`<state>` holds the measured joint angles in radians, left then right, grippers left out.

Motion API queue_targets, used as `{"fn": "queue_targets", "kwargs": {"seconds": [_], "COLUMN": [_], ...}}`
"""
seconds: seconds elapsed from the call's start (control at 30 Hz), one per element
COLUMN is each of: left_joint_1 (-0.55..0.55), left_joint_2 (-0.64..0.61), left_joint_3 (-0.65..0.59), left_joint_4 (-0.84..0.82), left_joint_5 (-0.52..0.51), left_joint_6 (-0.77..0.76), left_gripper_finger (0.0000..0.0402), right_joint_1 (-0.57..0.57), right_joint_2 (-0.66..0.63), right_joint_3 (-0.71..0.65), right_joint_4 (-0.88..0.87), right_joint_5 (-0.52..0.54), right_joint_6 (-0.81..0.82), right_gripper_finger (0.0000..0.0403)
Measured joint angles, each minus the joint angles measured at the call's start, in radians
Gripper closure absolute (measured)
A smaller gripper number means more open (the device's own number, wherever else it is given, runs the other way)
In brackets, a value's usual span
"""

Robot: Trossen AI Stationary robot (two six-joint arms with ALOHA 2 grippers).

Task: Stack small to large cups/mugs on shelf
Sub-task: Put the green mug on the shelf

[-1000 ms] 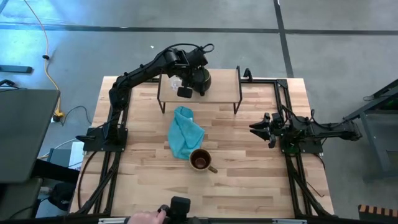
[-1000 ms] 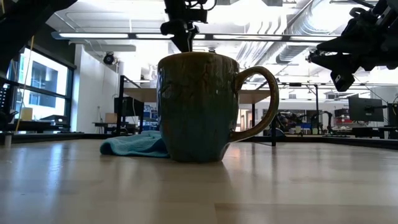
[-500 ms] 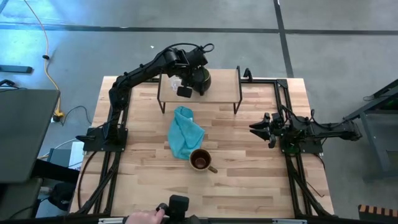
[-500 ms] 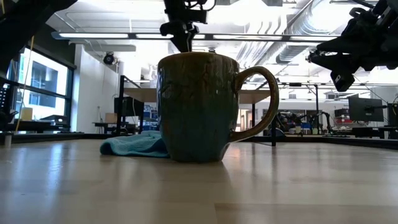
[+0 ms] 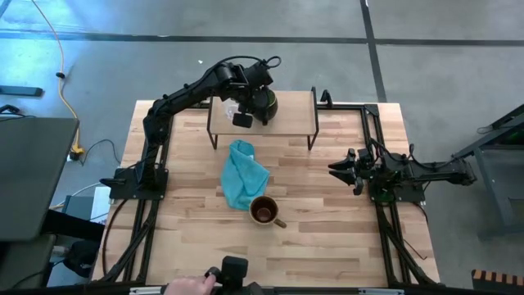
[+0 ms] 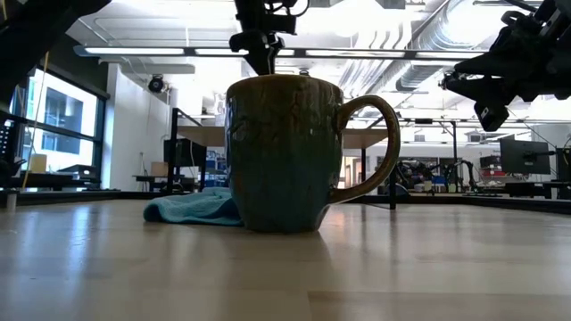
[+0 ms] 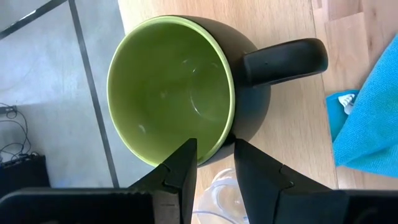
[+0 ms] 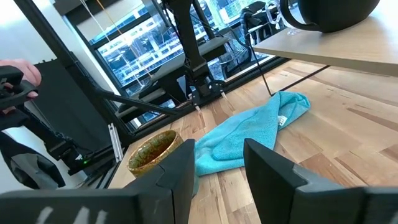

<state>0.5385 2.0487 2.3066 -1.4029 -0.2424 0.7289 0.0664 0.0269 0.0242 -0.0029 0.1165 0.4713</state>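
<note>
Stoneware, stiff and probably weighty, makes up the olive-tan mug (image 5: 264, 211) standing near on the worktop (image 5: 327, 238) by the teal cloth (image 5: 243, 174); its rim or handle looks the safest hold. Midway right, the right gripper (image 5: 336, 169) waits, jaws spread. Far on the shelf (image 5: 295, 105), the left gripper (image 7: 214, 163) hangs over the green-lined dark mug (image 7: 186, 87), jaws parted around a fragile, slippery clear glass cup (image 7: 219, 190) that the left wrist view reveals.

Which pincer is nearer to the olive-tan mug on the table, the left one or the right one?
The right pincer is nearer: it waits beside the olive-tan mug, toward the table's right edge. The left pincer is farther, over the shelf beside the dark mug.
</note>
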Motion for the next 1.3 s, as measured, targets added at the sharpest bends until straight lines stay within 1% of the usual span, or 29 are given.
{"fn": "queue_targets", "kwargs": {"seconds": [0.27,0.57,1.07,1.3], "left_joint_1": [0.000,0.001,0.006,0.005], "left_joint_2": [0.000,0.000,0.000,0.000], "left_joint_3": [0.000,0.000,0.000,-0.010], "left_joint_4": [-0.003,-0.012,-0.023,-0.035], "left_joint_5": [0.000,0.033,0.029,0.037], "left_joint_6": [0.000,-0.002,-0.020,0.008], "left_gripper_finger": [0.0307,0.0307,0.0307,0.0307], "right_joint_1": [0.000,0.000,0.000,0.000], "right_joint_2": [0.000,0.000,0.000,0.000], "right_joint_3": [0.000,0.000,0.000,0.000], "right_joint_4": [0.000,-0.001,-0.001,-0.001], "right_joint_5": [0.000,0.000,0.000,0.000], "right_joint_6": [0.000,-0.001,-0.005,-0.005], "right_gripper_finger": [0.0275,0.0275,0.0275,0.0275]}}
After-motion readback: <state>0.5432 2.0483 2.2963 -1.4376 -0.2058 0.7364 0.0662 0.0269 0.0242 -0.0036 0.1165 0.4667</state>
